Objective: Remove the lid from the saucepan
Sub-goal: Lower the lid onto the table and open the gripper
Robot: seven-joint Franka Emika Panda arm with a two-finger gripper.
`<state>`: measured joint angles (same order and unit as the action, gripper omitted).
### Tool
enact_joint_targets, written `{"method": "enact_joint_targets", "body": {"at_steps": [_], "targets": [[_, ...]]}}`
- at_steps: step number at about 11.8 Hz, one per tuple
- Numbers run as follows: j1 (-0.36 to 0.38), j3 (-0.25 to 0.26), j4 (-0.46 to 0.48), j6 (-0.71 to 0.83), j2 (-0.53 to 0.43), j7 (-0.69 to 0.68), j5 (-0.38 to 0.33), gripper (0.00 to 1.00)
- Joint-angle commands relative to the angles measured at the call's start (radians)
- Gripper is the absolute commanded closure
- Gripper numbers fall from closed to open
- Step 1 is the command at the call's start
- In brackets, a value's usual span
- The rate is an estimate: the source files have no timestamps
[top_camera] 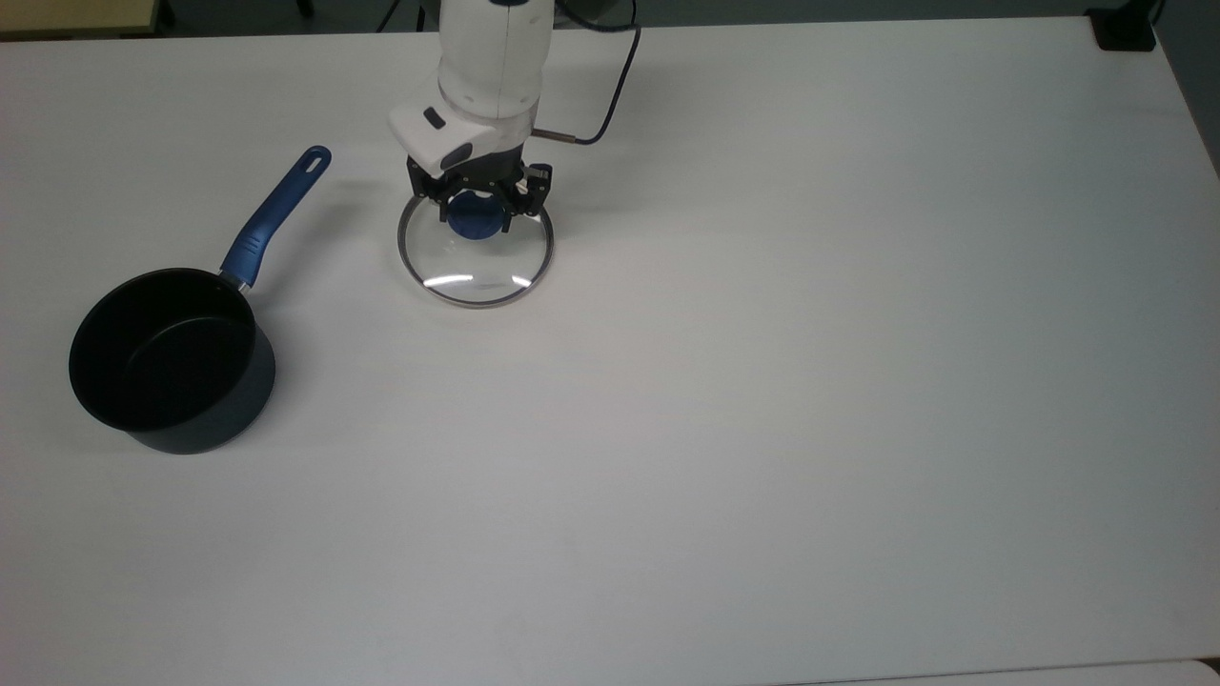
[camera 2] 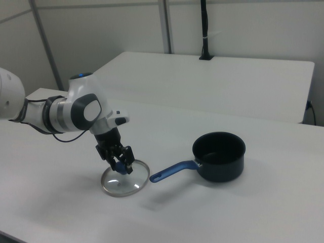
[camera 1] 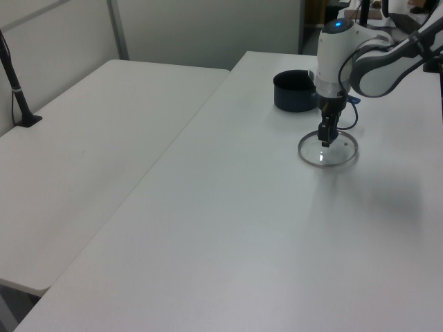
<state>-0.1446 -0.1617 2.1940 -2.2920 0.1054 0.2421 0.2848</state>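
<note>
— on the white surface (top_camera: 762, 381): where is the lid (top_camera: 475, 259)?
— flat, well apart from the open saucepan (top_camera: 167, 357); claw (top_camera: 484, 211) clamped on its blue knob (top_camera: 474, 217).

Round clear glass lid (top_camera: 475, 255) flat on the white surface (top_camera: 762, 381), at the top view's right of the open dark saucepan (top_camera: 172, 360), apart; claw (top_camera: 479, 211) over its knob.

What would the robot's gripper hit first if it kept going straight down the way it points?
The gripper points down at the lid, its fingers either side of the blue knob. It would likely meet that knob, then the glass, which looks flat on the white table.
</note>
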Motion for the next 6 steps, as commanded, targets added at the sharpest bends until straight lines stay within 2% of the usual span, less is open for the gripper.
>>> {"method": "enact_joint_targets", "body": {"at_steps": [1, 3, 4, 6], "targets": [[-0.006, -0.007, -0.017, 0.009, 0.005, 0.080, 0.025, 0.00], [0.005, -0.012, -0.129, 0.139, -0.009, 0.123, 0.013, 0.00], [0.005, -0.030, -0.223, 0.246, -0.015, 0.123, -0.005, 0.00], [0.010, -0.050, -0.412, 0.470, -0.041, 0.105, -0.123, 0.00]]}}
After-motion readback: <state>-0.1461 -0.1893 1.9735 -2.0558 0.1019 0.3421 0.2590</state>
